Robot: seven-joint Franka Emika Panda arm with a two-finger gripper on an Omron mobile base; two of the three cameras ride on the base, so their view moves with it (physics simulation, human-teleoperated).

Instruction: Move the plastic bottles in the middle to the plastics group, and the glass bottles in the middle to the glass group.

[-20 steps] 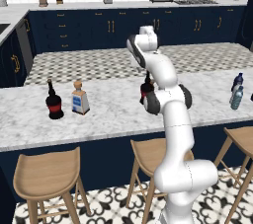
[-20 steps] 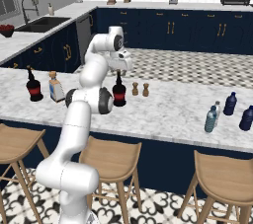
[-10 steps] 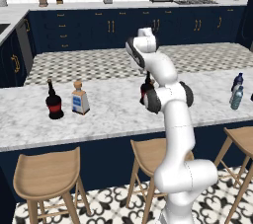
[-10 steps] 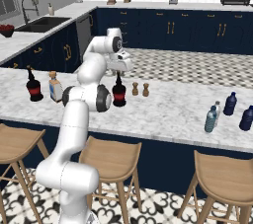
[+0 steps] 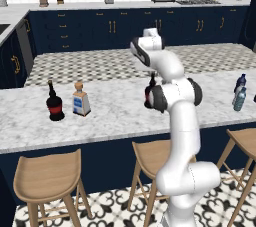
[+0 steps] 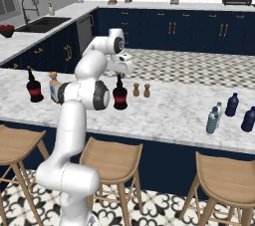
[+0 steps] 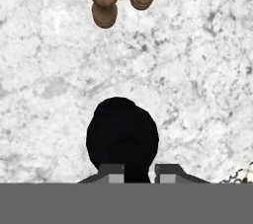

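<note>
Marble bench (image 6: pixel 169 115): we see grey-veined white stone carrying every bottle, with wooden stools (image 6: pixel 224 180) along its near edge.
Tool (image 7: pixel 137 172): we see it clenched on the thin neck of the middle black bottle (image 6: pixel 120 95), one dark fingertip on each side of the neck in the hand view.
Middle black bottle: we find it upright on the bench, its round body with the red band touching the stone, just to the right of the arm's elbow in the right base view.
Shakers (image 7: pixel 104 2): we count two small brown ones standing close together, just beside the held bottle on its right in the right base view.
Glass group: we see the twin black bottle (image 5: pixel 54 104) and the squat clear bottle (image 5: pixel 80 100) with blue label and tan stopper, side by side at the bench's left, well apart from the held bottle.
Plastic bottles: we see the teal bottle (image 6: pixel 212 120) with a pale bottle (image 6: pixel 218 111) just behind it, toward the right of the bench.
Plastics group: we see a navy bottle (image 6: pixel 231 105) near the teal one; a second navy bottle (image 6: pixel 248 119) stands further right.
</note>
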